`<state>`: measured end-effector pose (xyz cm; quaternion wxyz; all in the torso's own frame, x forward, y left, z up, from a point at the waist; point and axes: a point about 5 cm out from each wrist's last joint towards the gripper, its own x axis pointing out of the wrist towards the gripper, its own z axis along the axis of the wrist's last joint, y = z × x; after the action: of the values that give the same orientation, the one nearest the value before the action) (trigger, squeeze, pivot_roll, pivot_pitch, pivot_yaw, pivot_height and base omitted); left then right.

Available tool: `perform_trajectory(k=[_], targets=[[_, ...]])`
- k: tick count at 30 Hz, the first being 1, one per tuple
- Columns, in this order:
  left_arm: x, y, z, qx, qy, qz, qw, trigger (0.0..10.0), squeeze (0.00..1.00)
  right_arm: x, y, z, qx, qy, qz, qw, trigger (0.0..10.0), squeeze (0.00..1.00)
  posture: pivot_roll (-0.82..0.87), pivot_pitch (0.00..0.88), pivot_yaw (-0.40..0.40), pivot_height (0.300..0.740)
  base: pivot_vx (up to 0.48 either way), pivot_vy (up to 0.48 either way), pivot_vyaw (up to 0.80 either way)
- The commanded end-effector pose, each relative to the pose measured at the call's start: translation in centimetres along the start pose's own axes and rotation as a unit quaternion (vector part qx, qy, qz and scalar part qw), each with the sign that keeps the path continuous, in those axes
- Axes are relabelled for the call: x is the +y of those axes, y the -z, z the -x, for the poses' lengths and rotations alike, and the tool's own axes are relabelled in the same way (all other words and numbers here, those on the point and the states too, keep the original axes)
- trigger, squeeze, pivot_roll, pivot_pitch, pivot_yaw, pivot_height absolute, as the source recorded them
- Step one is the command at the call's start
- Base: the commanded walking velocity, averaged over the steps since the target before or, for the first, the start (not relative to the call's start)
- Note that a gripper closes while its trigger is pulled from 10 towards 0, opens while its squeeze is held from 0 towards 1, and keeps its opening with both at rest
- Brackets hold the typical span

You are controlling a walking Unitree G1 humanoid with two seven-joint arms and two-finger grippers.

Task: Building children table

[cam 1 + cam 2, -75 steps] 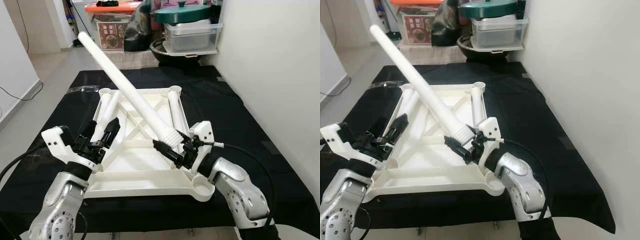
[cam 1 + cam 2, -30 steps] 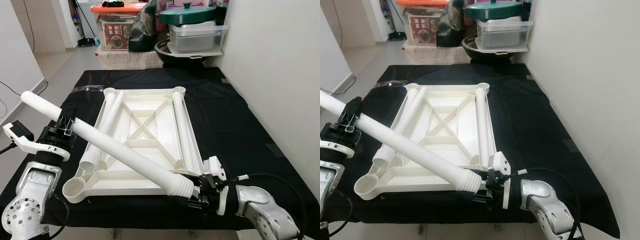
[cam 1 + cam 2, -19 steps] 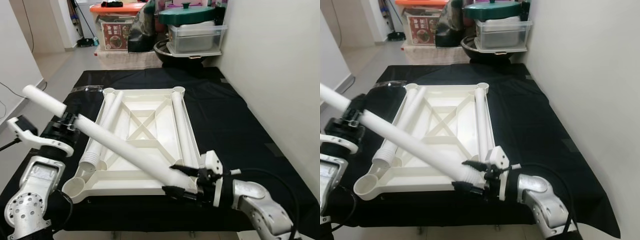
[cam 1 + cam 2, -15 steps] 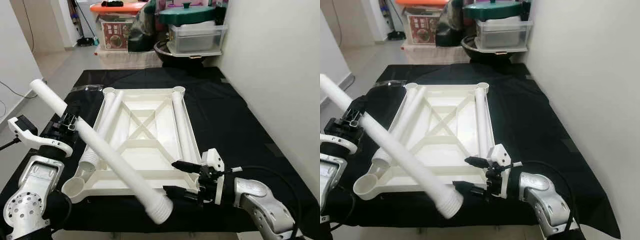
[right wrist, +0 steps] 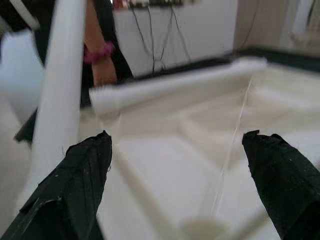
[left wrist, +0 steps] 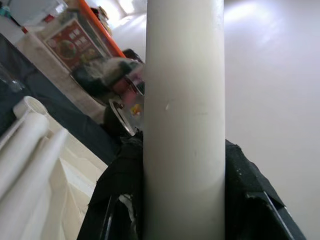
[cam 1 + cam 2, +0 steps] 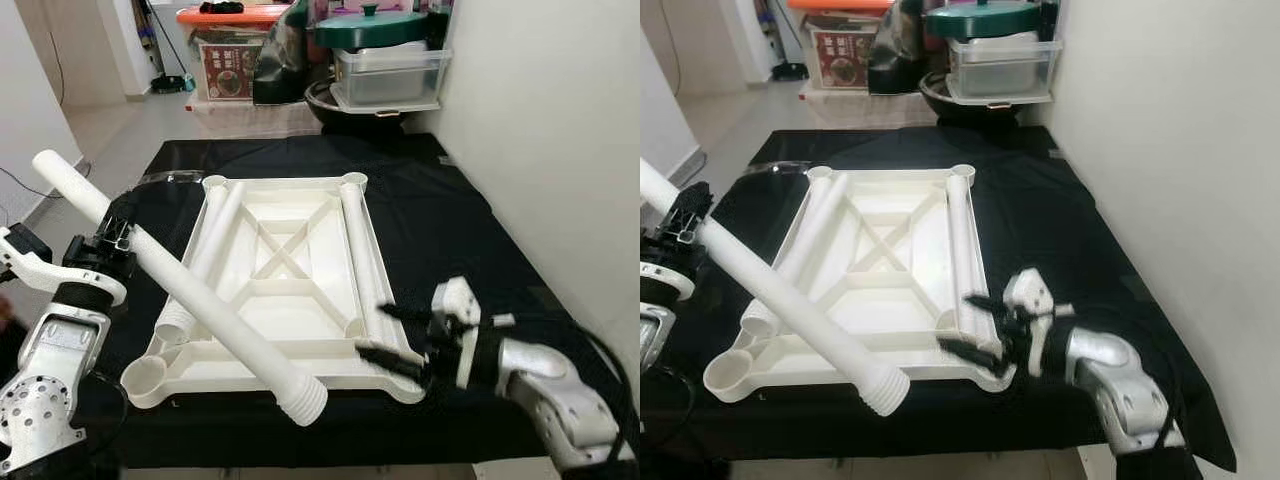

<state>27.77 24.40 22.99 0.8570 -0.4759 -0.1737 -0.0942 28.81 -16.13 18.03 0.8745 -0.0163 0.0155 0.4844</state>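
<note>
One long white table leg (image 7: 170,283) is clamped in the left gripper (image 7: 108,243) near its plain upper end, slanting down over the near left of the upturned white tabletop (image 7: 286,290), its ribbed end hanging free just past the near edge. The tabletop lies on a black-covered surface (image 7: 450,240), with three more legs resting inside it: two (image 7: 205,262) along the left rail, one (image 7: 360,255) along the right. The right gripper (image 7: 392,333) hovers at the near right corner, fingers spread and holding nothing.

To seat this leg well, the ribbed end likely needs swinging upright over the near left corner socket (image 7: 144,377), then pressing or twisting straight down; gripping so far from that end gives poor control, so the free gripper would help by steadying the lower part.

Motion blur smears the right gripper. Whether the sockets are threaded cannot be told. A person's arm with a pink band (image 5: 99,56) appears, blurred, in the right wrist view.
</note>
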Motion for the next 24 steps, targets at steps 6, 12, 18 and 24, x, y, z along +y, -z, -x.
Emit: perform_trajectory(k=[6, 12, 18, 24], targets=[[-0.6, 0.8, -1.1, 0.008, 0.018, 0.021, 1.0, 10.0, 0.0, 1.4, -4.6, -5.8, -0.028, -0.028, 0.002, 0.999, 10.0, 0.0, 0.0, 0.0, 0.023, 0.74, 0.0, 0.0, 0.0], [-0.8, 1.8, -1.2, 0.025, 0.024, 0.025, 0.999, 10.0, 0.0, 4.3, -5.3, -8.7, 0.0, -0.12, -0.029, 0.992, 10.0, 0.0, 0.0, 0.0, 0.007, 0.74, 0.0, 0.0, 0.0], [-0.8, 2.7, -0.5, 0.035, 0.018, 0.02, 0.999, 10.0, 0.0, 5.1, -2.9, -9.1, 0.09, -0.135, -0.019, 0.987, 10.0, 0.0, 0.01, 0.0, -0.012, 0.74, 0.0, 0.0, 0.0], [-0.5, 3.1, -0.5, 0.041, 0.011, 0.017, 0.999, 10.0, 0.0, 5.4, -4.6, -9.7, 0.093, -0.138, -0.044, 0.985, 10.0, 0.0, 0.0, 0.0, -0.004, 0.74, 0.0, 0.0, 0.0]])
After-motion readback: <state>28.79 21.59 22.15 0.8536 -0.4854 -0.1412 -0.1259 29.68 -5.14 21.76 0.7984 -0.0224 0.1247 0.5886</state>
